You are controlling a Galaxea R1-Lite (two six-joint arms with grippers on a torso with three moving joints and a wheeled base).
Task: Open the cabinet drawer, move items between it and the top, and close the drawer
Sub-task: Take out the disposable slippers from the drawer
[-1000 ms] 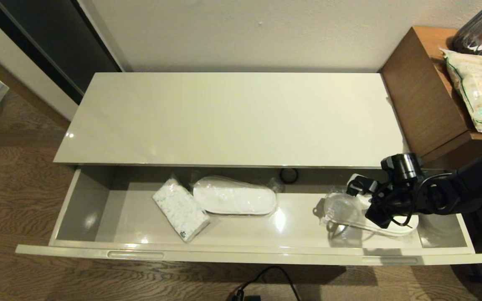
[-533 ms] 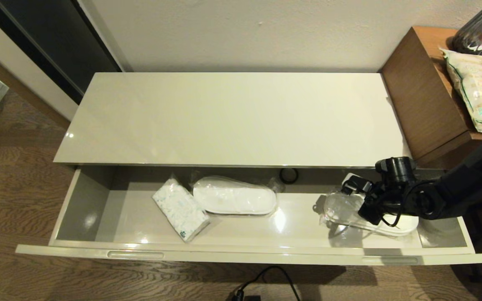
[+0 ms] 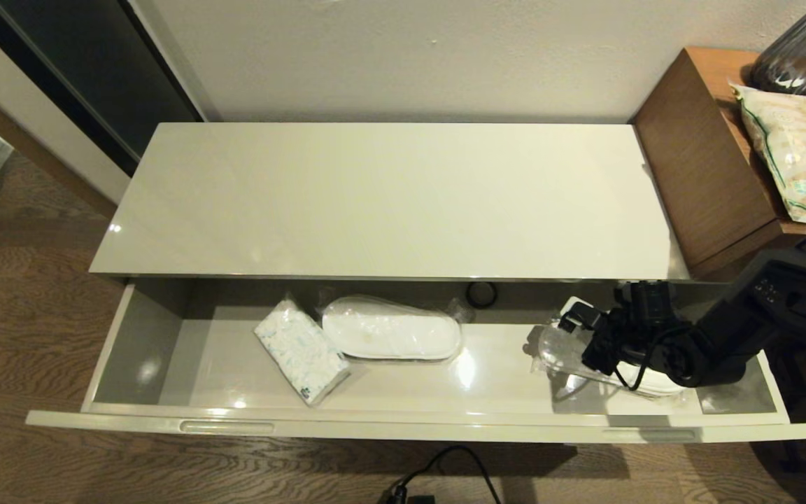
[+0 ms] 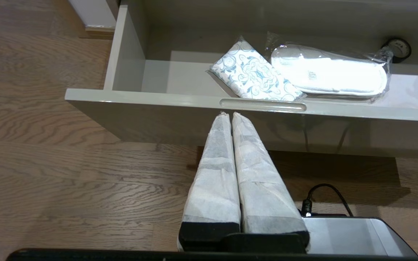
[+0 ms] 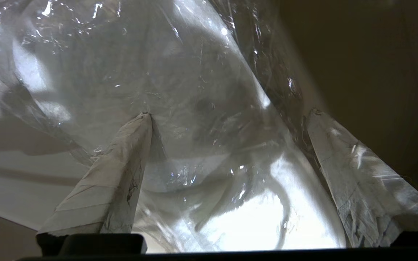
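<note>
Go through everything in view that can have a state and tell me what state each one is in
Cabinet drawer: pulled open.
Top: bare.
Right slipper pair: wrapped, lying in the drawer, between the right pincer's fingers.
Middle slipper pair: wrapped, flat in the drawer.
Tissue pack: sealed, lying beside the middle pair.
Right pincer: open, straddling the right pair.
Left pincer: shut, outside the drawer front.

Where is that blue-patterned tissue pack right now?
In the head view, the tissue pack lies in the open drawer, left of centre, right beside the wrapped slippers on their left.
</note>
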